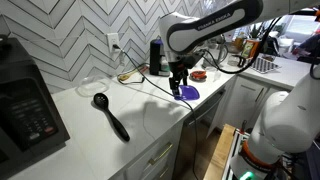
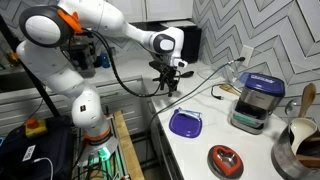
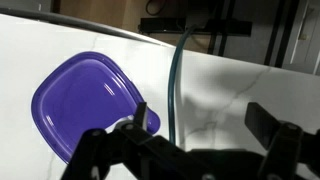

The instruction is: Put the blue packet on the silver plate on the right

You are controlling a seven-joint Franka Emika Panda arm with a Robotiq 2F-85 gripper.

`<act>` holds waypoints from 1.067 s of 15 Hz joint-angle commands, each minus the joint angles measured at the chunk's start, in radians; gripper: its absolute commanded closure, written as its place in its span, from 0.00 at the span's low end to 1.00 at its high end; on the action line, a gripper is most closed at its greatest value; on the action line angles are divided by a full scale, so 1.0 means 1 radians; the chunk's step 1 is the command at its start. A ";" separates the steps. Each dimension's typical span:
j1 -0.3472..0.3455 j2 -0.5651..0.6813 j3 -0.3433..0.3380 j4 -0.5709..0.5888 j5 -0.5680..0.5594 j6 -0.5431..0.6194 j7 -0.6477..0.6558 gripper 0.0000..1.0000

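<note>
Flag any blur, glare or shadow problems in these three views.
Wrist view: the black tool is near, dark and soft-edged; the flat purple plastic plate carries a pale sheen. In an exterior view the white counter shows a faint shadow under the arm.

The white arm [image 2: 108,22] rises from its base, folds at a high elbow and reaches out nearly level. It ends in a wrist [image 2: 165,42] turned straight down. The dark gripper [image 2: 168,82] hangs below it, pointing downward. In the wrist view its two fingers [image 3: 108,150] stand wide apart, with nothing held between them.
</note>
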 commanded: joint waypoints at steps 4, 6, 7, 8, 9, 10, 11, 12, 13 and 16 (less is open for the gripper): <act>0.002 0.002 -0.013 0.002 0.001 0.005 0.001 0.00; -0.016 -0.001 -0.047 -0.002 0.034 0.034 -0.010 0.00; -0.028 -0.005 -0.067 -0.009 0.053 0.061 -0.007 0.00; -0.045 -0.005 -0.090 -0.014 0.067 0.086 0.005 0.00; -0.059 -0.006 -0.111 -0.018 0.085 0.113 0.013 0.00; -0.077 -0.001 -0.129 -0.017 0.091 0.137 0.026 0.00; -0.092 0.008 -0.147 -0.013 0.106 0.157 0.036 0.00; -0.107 0.021 -0.160 -0.008 0.118 0.175 0.055 0.00; -0.122 0.038 -0.165 0.002 0.121 0.175 0.092 0.00; -0.131 0.030 -0.163 0.006 0.097 0.152 0.089 0.00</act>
